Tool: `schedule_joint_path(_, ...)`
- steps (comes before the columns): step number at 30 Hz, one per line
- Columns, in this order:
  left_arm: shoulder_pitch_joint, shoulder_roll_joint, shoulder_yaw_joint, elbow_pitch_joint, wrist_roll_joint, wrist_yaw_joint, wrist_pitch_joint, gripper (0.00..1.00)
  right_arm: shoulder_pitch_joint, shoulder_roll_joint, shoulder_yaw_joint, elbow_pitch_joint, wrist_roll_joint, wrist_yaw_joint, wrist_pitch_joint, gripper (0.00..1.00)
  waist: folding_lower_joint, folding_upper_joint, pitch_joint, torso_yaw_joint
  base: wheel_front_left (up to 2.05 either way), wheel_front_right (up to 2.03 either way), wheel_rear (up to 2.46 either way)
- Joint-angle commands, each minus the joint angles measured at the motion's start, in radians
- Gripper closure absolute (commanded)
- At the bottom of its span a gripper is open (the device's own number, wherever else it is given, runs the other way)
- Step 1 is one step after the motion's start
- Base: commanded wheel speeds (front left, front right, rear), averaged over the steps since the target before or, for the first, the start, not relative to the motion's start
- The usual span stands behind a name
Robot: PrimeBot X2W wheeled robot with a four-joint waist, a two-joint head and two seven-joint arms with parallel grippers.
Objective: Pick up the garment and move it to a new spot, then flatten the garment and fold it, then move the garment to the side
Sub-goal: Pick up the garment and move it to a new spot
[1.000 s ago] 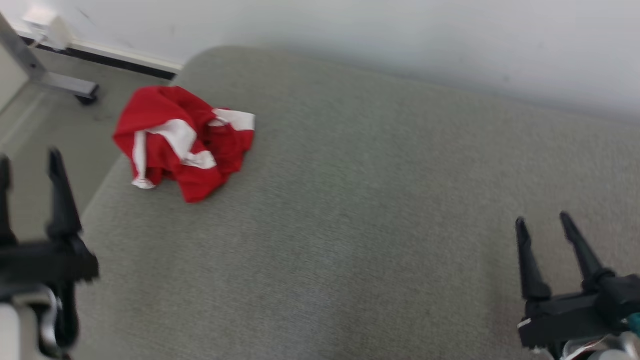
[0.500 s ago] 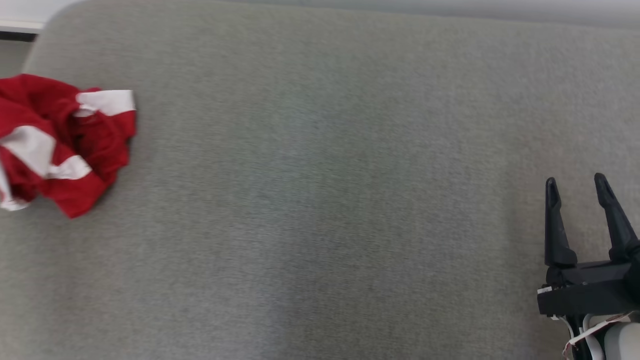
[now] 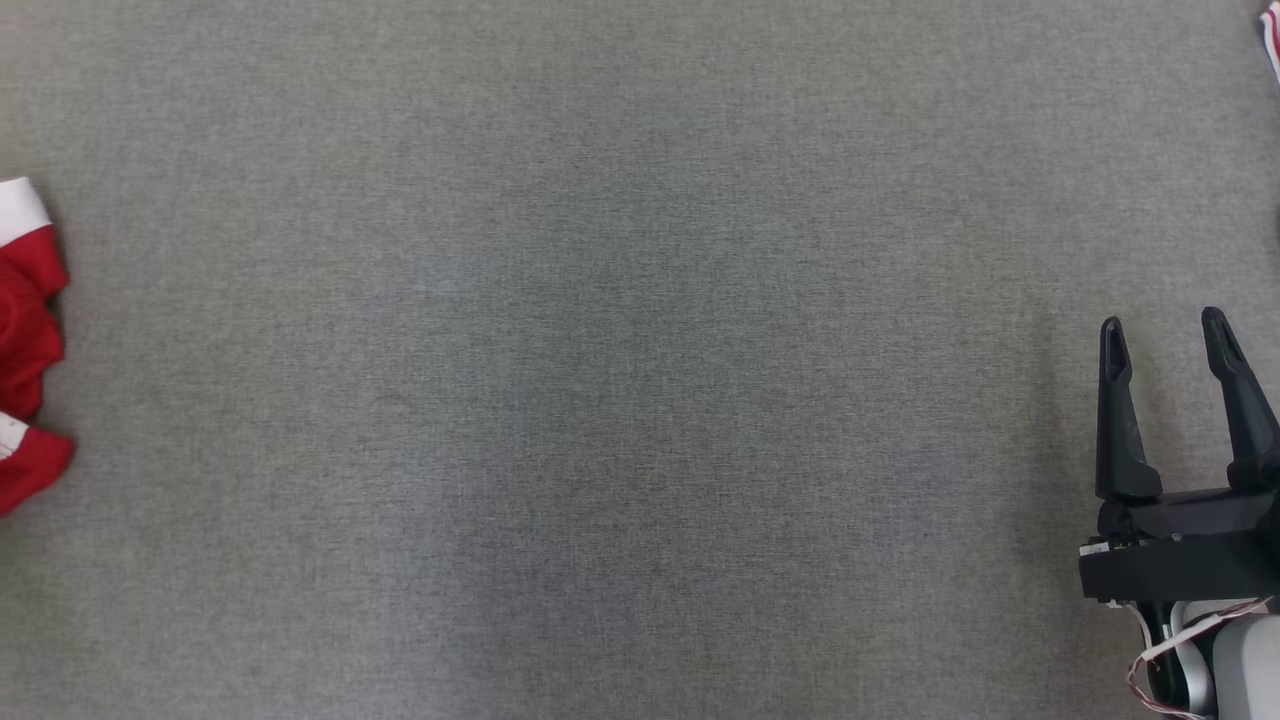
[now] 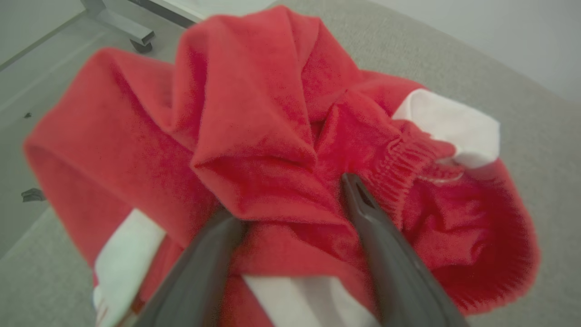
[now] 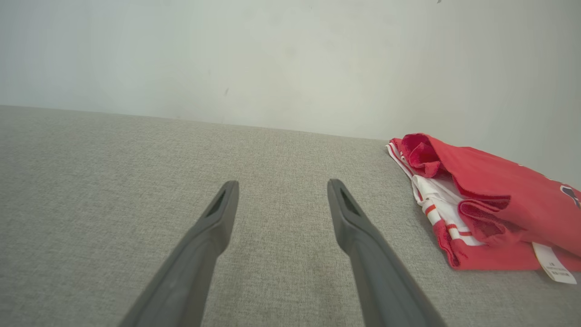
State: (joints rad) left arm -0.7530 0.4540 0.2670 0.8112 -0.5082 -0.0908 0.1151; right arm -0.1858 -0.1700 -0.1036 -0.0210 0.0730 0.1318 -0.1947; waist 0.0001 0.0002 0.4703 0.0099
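Note:
The garment point(image 3: 25, 330) is a crumpled red piece with white bands, lying at the far left edge of the head view on the grey padded surface point(image 3: 640, 360). Close up in the left wrist view, the garment point(image 4: 254, 113) bunches in thick folds. My left gripper point(image 4: 290, 200) is open, its fingers pushed in on either side of a raised red fold; the left fingertip is hidden under the cloth. My right gripper point(image 3: 1162, 322) is open over bare grey surface at the lower right, far from the garment. The right gripper point(image 5: 282, 184) has nothing between its fingers.
A folded stack of red and white clothes point(image 5: 490, 200) lies on the surface to the right of my right gripper; a sliver of the stack point(image 3: 1272, 40) shows at the top right. A pale wall point(image 5: 290, 59) backs the surface. A metal frame leg point(image 4: 122, 27) stands on the floor past the surface's left edge.
The head camera has swung right and down, so the garment has slid to the view's left edge and the wall and left gripper have left it. The right gripper stays open.

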Motion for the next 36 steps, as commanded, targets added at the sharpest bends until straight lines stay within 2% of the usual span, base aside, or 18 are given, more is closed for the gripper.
schedule_joint_path(1, -0.001, 0.006, -0.009, 0.021, -0.009, -0.008, 0.021, 0.0, -0.006, 0.002, 0.0, 0.0, -0.004, -0.003, -0.005, 0.0, -0.0001, -0.0002, 0.007, -0.014, 0.0, 0.0, 0.0)
schedule_joint_path(3, -0.01, 0.001, -0.01, 0.059, -0.026, -0.017, 0.037, 0.0, -0.007, 0.004, 0.0, 0.0, -0.005, -0.003, -0.006, 0.0, -0.0001, -0.0002, 0.004, -0.013, 0.0, 0.0, 0.0)
schedule_joint_path(4, -0.012, -0.003, -0.012, 0.085, -0.035, -0.024, 0.026, 0.2, -0.009, 0.008, 0.001, -0.001, -0.007, -0.003, -0.006, 0.0, -0.0001, -0.0002, 0.001, -0.012, 0.0, 0.0, 0.0)
schedule_joint_path(5, -0.012, -0.003, -0.012, 0.085, -0.035, -0.024, 0.026, 0.2, -0.009, 0.008, 0.001, -0.001, -0.007, -0.003, -0.006, 0.0, -0.0001, -0.0002, 0.001, -0.012, 0.0, 0.0, 0.0)
schedule_joint_path(6, -0.017, -0.001, -0.02, 0.11, -0.038, -0.027, 0.012, 1.0, -0.013, 0.007, 0.005, 0.001, -0.005, -0.003, -0.007, 0.0, -0.0001, -0.0002, -0.002, -0.011, 0.0, 0.0, 0.0)
schedule_joint_path(13, -0.055, 0.024, -0.051, 0.128, -0.032, -0.038, -0.102, 1.0, -0.012, 0.011, 0.012, 0.022, 0.002, -0.003, -0.011, 0.0, -0.0001, -0.0002, -0.036, -0.006, 0.0, 0.0, 0.0)
schedule_joint_path(21, -0.089, 0.048, -0.127, 0.042, -0.046, -0.039, -0.249, 1.0, 0.006, 0.028, 0.028, 0.069, 0.018, -0.003, -0.029, 0.0, -0.0001, -0.0002, -0.13, -0.008, 0.0, 0.0, 0.0)
schedule_joint_path(29, -0.131, 0.073, -0.238, -0.146, -0.065, -0.039, -0.245, 1.0, 0.028, 0.055, 0.04, 0.124, 0.033, -0.003, -0.05, 0.0, -0.0001, -0.0002, -0.229, -0.057, 0.0, 0.0, 0.0)
schedule_joint_path(32, -0.148, 0.062, -0.264, -0.21, -0.061, -0.04, -0.227, 1.0, 0.032, 0.062, 0.042, 0.135, 0.039, -0.003, -0.055, 0.0, -0.0001, -0.0002, -0.243, -0.076, 0.0, 0.0, 0.0)
schedule_joint_path(36, -0.174, 0.017, -0.313, -0.345, -0.052, -0.032, -0.177, 1.0, 0.048, 0.076, 0.043, 0.156, 0.048, -0.003, -0.063, 0.0, -0.0001, -0.0002, -0.259, -0.117, 0.0, 0.0, 0.0)
